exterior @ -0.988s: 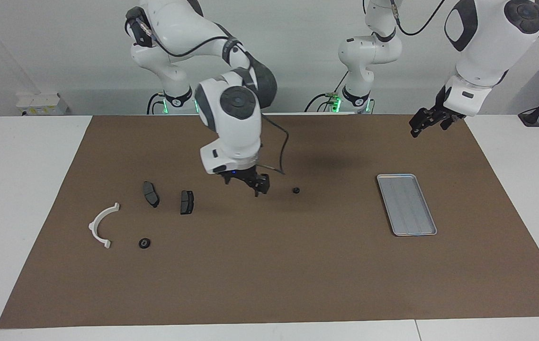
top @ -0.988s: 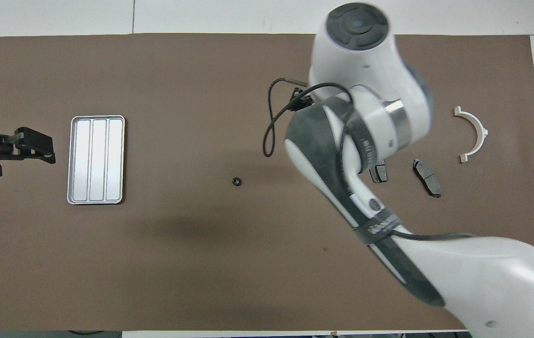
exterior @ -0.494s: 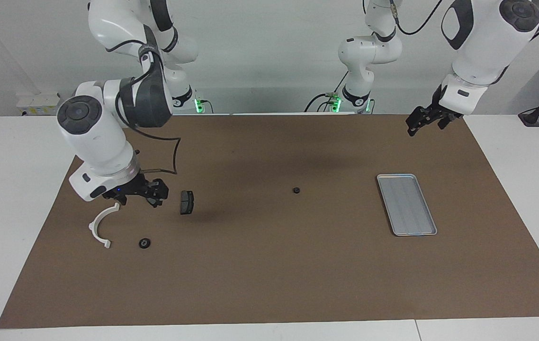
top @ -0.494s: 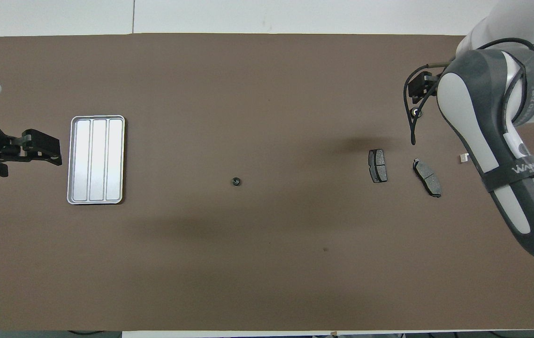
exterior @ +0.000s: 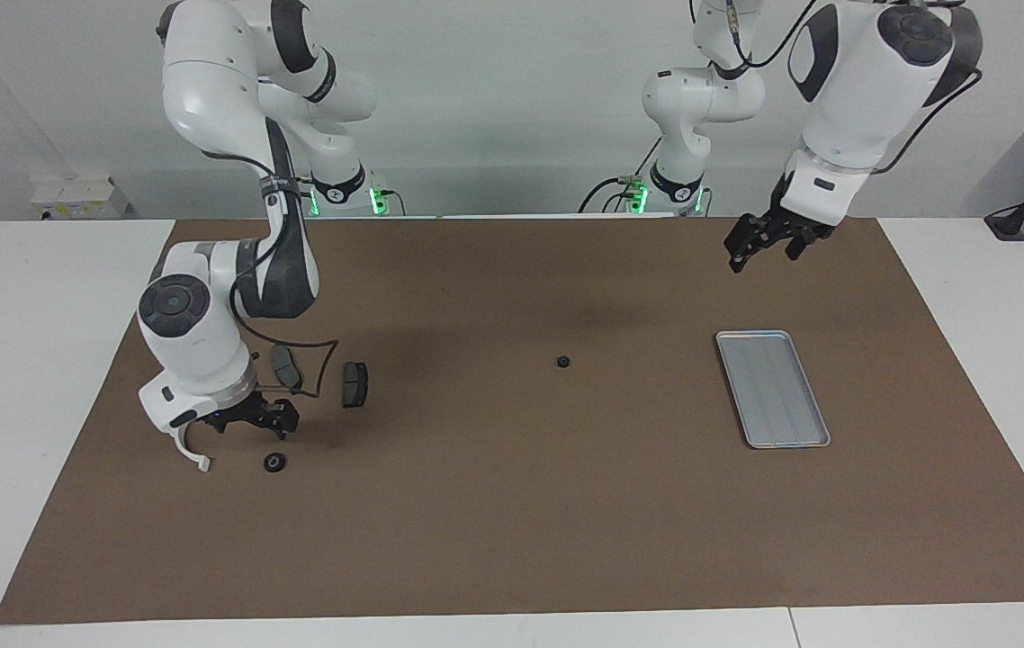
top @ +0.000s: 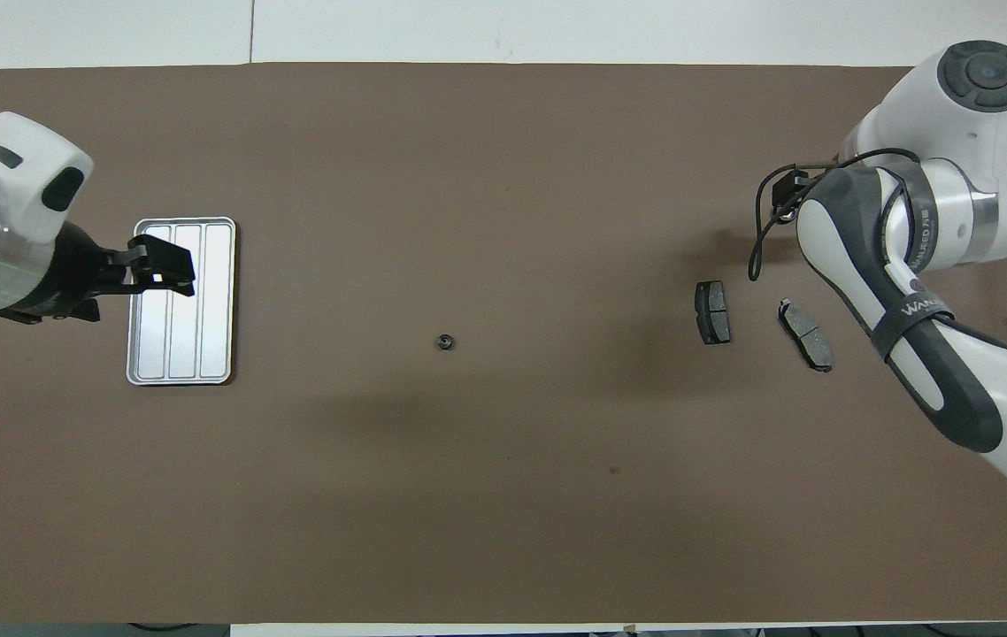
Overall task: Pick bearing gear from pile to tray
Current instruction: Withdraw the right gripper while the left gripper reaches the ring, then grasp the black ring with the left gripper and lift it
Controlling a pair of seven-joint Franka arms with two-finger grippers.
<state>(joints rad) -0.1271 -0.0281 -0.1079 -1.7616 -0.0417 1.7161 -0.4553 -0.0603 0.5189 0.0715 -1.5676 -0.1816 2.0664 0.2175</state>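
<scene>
The pile lies at the right arm's end of the mat. It holds a white curved bracket [exterior: 194,457], two dark brake-pad pieces [exterior: 285,367] [exterior: 354,384] and a black round ring-shaped part [exterior: 274,463]. My right gripper [exterior: 253,421] is open and hangs low between the bracket and that round part, touching neither. In the overhead view the right arm hides both; the pads [top: 712,311] [top: 806,333] show. A smaller black round part [exterior: 562,362] [top: 444,341] lies alone mid-mat. The silver tray [exterior: 771,388] [top: 203,341] holds nothing. My left gripper [exterior: 759,238] [top: 163,267] is open, empty and raised over the tray's edge.
A brown mat [exterior: 512,522] covers the white table. The right arm's cable [exterior: 318,360] loops down near the brake pads.
My right gripper swept from the mat's middle to the pile and came down beside the bracket and round part. My left gripper moved in over the tray's edge.
</scene>
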